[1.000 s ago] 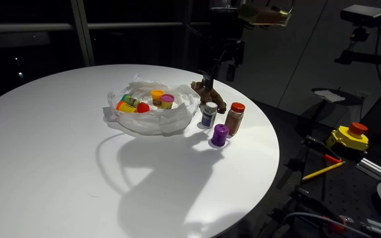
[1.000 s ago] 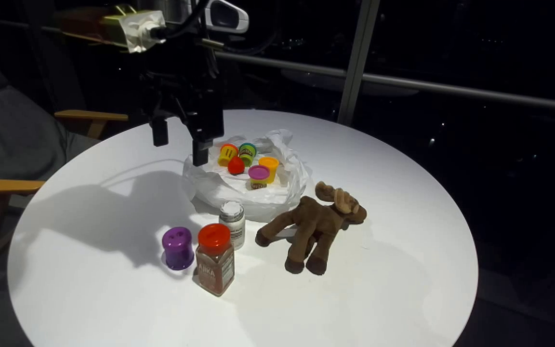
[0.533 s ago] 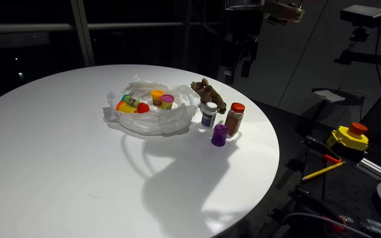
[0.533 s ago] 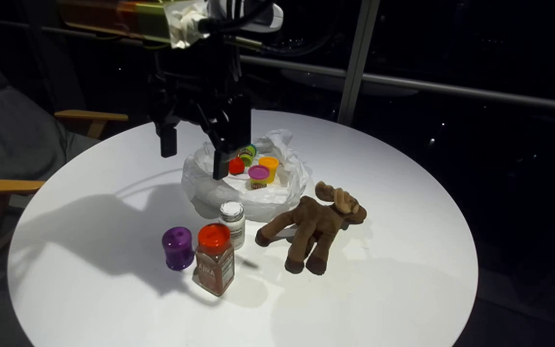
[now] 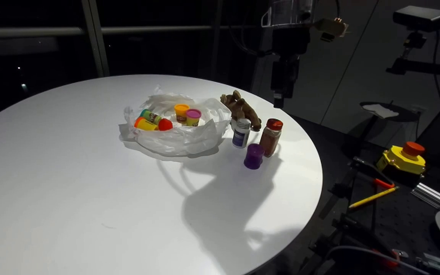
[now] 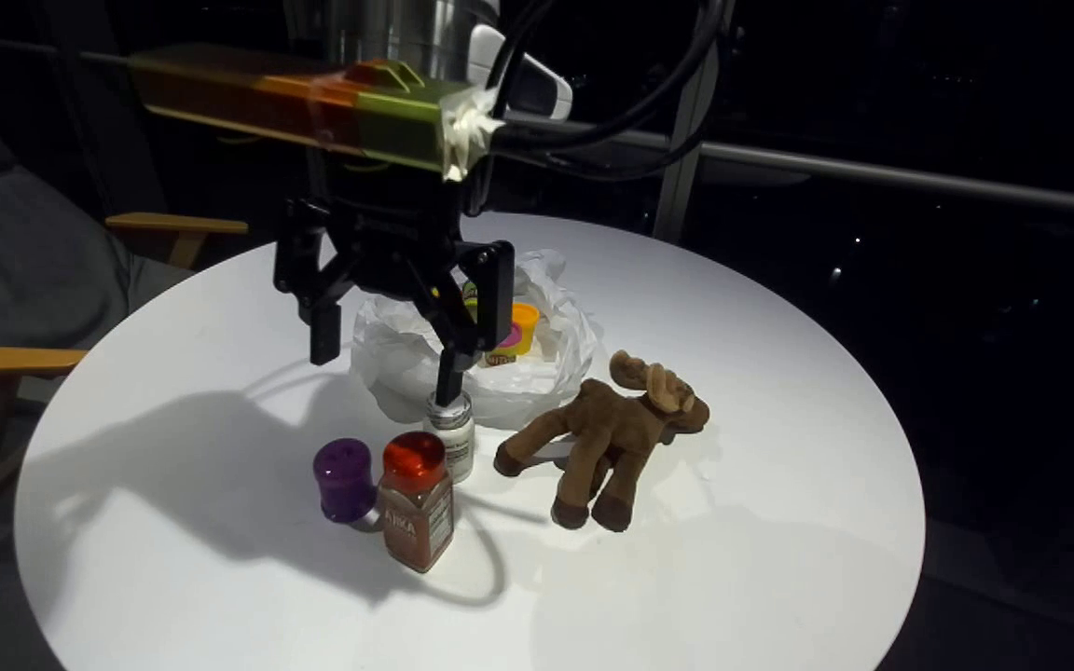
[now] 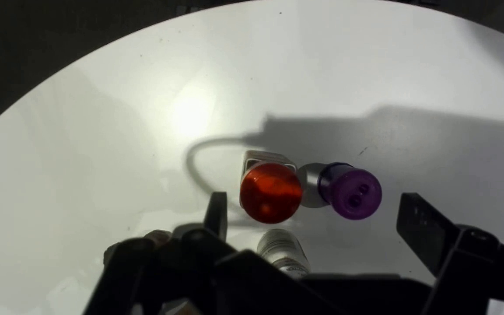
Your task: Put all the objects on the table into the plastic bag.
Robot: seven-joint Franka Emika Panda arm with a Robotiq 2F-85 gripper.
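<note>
Over the table (image 6: 742,596), see the pincer (image 6: 387,364) hanging with its fingers (image 7: 425,229) spread wide, holding nothing. In the wrist view, find a red-lidded jar (image 7: 271,191) and a purple pot (image 7: 349,190) with a two-holed top showing between those fingers, upright, just beside each other but apart. Count also as left out: a white bottle (image 5: 240,136), upright between jar and plastic bag (image 5: 181,142), and a brown toy moose (image 6: 607,429) lying near the bag. Note four tubs (image 5: 181,113) and a small red thing (image 5: 165,124) already inside the bag.

Judge the step in hand as most likely picking the jar or the pot, not yet grasped. Settle on one before lowering. Beware of coming straight down from here, with a real risk of catching both or shoving pot against jar. For the jar, shift over until straddling its body alone, slipping one finger into the gap beside the pot and minding the bottle close by. Square up to the flat sides, probably hard and slick, and grip below the lid. Close slowly, test the hold with a short lift, then rise above the crumpled rim before crossing, and let go low inside, away from the tubs.
</note>
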